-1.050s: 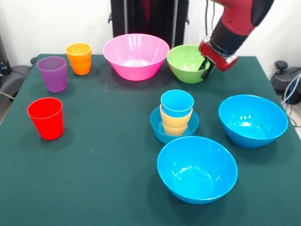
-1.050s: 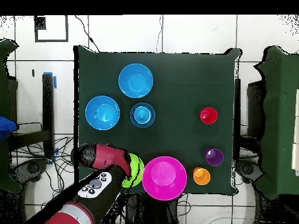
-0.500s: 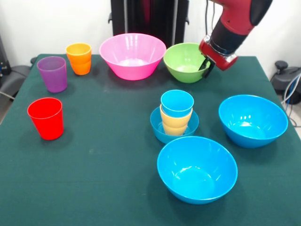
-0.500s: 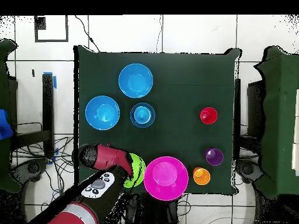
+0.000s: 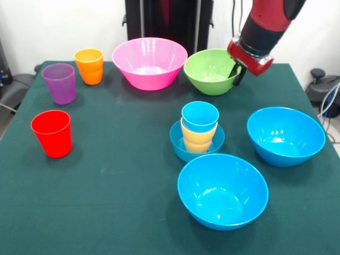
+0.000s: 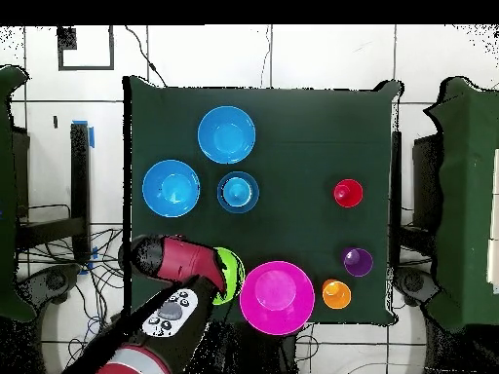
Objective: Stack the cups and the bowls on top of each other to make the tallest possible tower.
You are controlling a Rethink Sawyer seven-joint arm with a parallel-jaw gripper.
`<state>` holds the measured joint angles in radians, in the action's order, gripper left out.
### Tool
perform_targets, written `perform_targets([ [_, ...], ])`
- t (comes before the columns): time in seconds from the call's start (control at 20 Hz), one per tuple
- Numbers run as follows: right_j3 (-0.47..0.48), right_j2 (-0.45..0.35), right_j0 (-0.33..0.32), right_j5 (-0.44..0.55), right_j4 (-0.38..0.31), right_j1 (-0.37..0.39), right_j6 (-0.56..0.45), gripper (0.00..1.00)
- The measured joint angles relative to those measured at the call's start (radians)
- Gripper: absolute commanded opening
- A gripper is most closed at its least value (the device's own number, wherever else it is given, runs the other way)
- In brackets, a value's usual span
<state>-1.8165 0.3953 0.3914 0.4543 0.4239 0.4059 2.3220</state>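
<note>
Front view: tool down at the green bowl, right on its rim, looks clamped onto that rim. Pink bowl just beside it. Light blue cup nested in yellow-orange cup, both sitting in small blue bowl mid tabletop. Two large blue bowls near that stack. Red cup, purple cup, orange cup well apart from it.

Overhead view: arm covering most of green bowl; stack between large blue bowls and red cup.

lighting: bright, even, from overhead. glare: white highlights inside the pink bowl and the blue bowls. shadows: soft, short on the table. focus: sharp.
</note>
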Motion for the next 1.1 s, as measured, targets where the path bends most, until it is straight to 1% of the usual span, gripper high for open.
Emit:
perform_targets([
  [0.3, 0.058, 0.022, 0.014, 0.088, -0.058, 0.042, 0.000, 0.00],
  [0.6, 0.162, 0.040, 0.016, 0.220, -0.150, 0.085, 0.000, 0.00],
  [0.8, 0.231, 0.044, 0.015, 0.253, -0.211, 0.105, 0.000, 0.00],
  [0.85, 0.267, 0.044, 0.014, 0.256, -0.244, 0.113, 0.000, 0.00],
  [1.1, 0.345, 0.044, 0.002, 0.256, -0.315, 0.129, 0.000, 0.00],
])
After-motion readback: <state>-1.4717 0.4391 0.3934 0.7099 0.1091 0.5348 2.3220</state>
